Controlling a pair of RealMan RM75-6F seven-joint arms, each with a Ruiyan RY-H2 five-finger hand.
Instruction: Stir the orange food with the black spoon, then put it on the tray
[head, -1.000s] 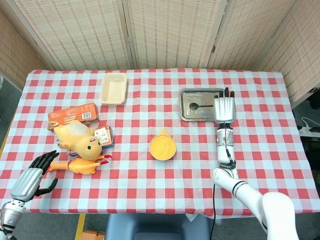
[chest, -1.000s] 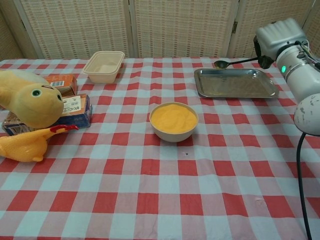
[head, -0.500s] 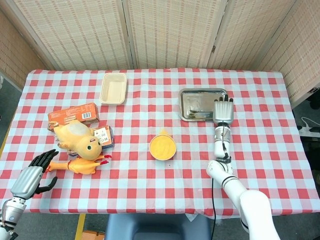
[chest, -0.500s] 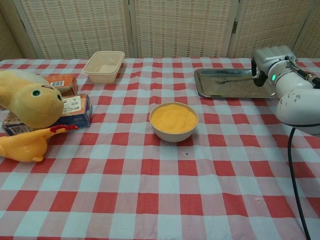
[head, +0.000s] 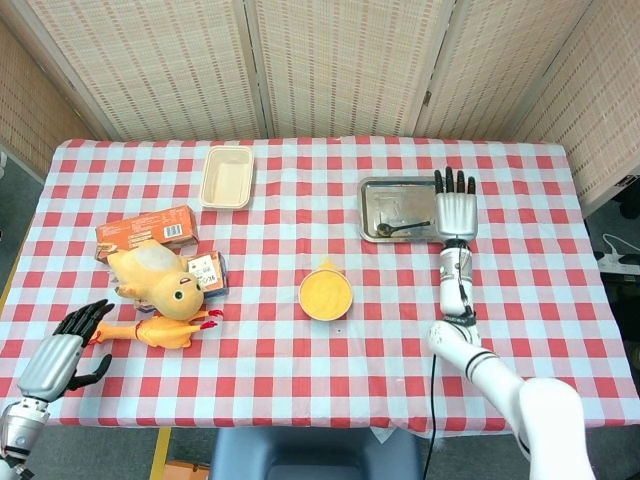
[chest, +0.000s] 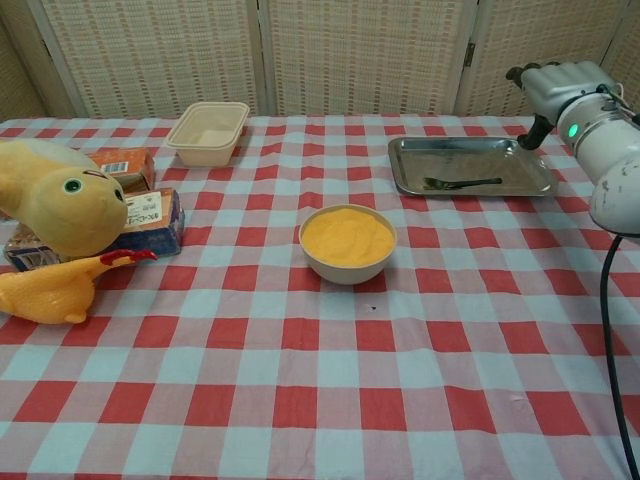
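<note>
Where freed: spoon (head: 403, 228) beside hand (head: 457, 208)

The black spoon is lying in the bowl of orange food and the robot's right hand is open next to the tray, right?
Not quite. The black spoon is lying in the metal tray, not in the bowl of orange food; the chest view shows it plainly. The right hand is indeed open beside the tray, holding nothing.

Silver right hand (head: 457, 210); black fingertips (head: 448, 178)
</note>
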